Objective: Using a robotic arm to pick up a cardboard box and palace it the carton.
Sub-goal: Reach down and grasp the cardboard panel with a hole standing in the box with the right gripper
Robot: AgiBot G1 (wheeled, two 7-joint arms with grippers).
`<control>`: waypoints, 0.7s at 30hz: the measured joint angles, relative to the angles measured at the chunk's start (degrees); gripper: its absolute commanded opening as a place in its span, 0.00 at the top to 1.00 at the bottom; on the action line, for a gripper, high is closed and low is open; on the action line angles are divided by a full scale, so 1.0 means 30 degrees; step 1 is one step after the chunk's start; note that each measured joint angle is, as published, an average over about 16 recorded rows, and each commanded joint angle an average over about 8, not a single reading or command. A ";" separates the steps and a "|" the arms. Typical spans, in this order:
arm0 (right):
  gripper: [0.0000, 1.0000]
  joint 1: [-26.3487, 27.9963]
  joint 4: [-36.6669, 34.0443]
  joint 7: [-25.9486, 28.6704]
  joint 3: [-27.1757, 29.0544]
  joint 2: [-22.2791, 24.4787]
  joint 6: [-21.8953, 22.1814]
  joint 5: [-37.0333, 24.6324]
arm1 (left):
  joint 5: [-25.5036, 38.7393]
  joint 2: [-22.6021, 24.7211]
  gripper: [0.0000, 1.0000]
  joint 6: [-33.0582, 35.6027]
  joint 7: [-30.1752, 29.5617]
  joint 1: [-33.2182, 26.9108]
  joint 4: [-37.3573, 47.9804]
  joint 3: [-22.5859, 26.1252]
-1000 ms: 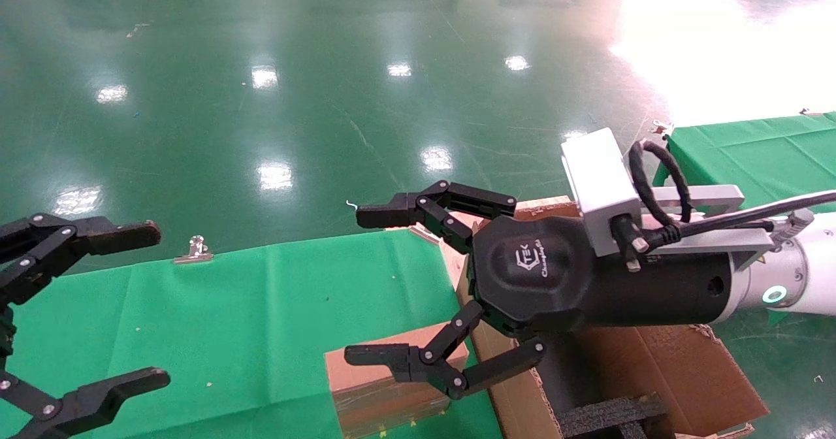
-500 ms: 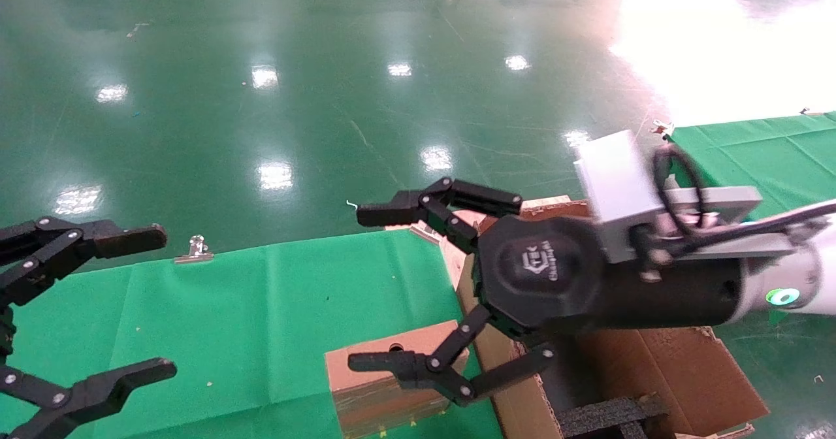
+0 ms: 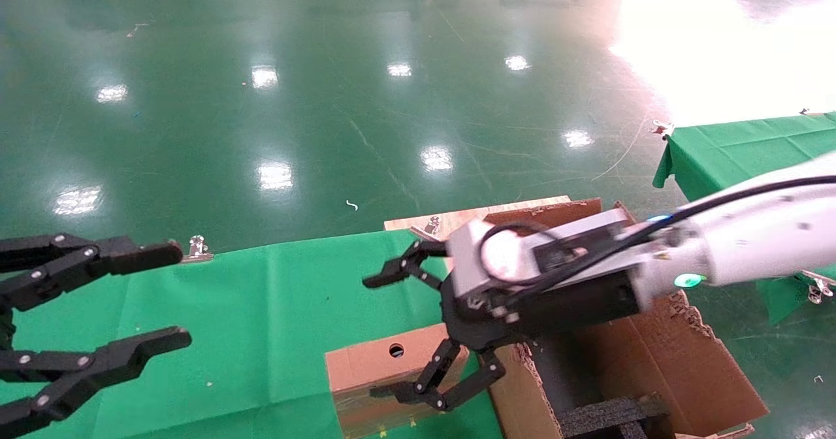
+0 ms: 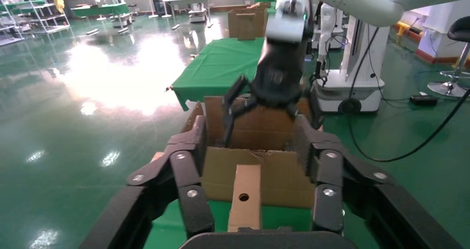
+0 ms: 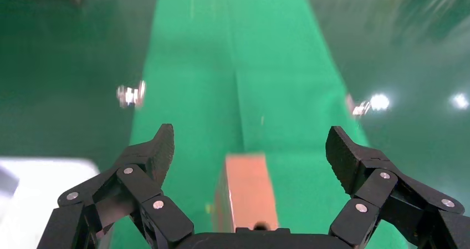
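our right gripper's fingers spread wide, empty, above the box, which stands on the green cloth close to the carton. we judge this the approach; next, lower and close. left gripper is partly open, closing.

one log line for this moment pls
right gripper: open, above small brown cardboard box | large torn carton: beside | left gripper: partly open, closing
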 measured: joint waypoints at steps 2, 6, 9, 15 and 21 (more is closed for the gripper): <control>0.00 0.0513 -0.0187 0.0067 -0.0611 -0.0430 -0.0074 -0.0950 | -0.0001 0.0000 1.00 0.0000 0.0000 0.0000 0.0000 0.0001; 0.00 0.1396 -0.0560 0.0134 -0.1762 -0.1286 -0.0128 -0.2659 | -0.0002 -0.0001 1.00 -0.0001 0.0001 -0.0001 0.0000 0.0002; 0.00 0.1969 -0.0852 0.0109 -0.2551 -0.1923 -0.0116 -0.3786 | -0.0002 -0.0001 1.00 -0.0001 0.0002 -0.0001 0.0000 0.0004; 0.00 0.3040 -0.1444 -0.0113 -0.4017 -0.3173 -0.0099 -0.5894 | -0.0004 -0.0002 1.00 -0.0002 0.0003 -0.0002 0.0000 0.0006; 0.00 0.3991 -0.2087 -0.0487 -0.5377 -0.4293 -0.0163 -0.7603 | -0.0006 -0.0003 1.00 -0.0003 0.0004 -0.0002 0.0000 0.0009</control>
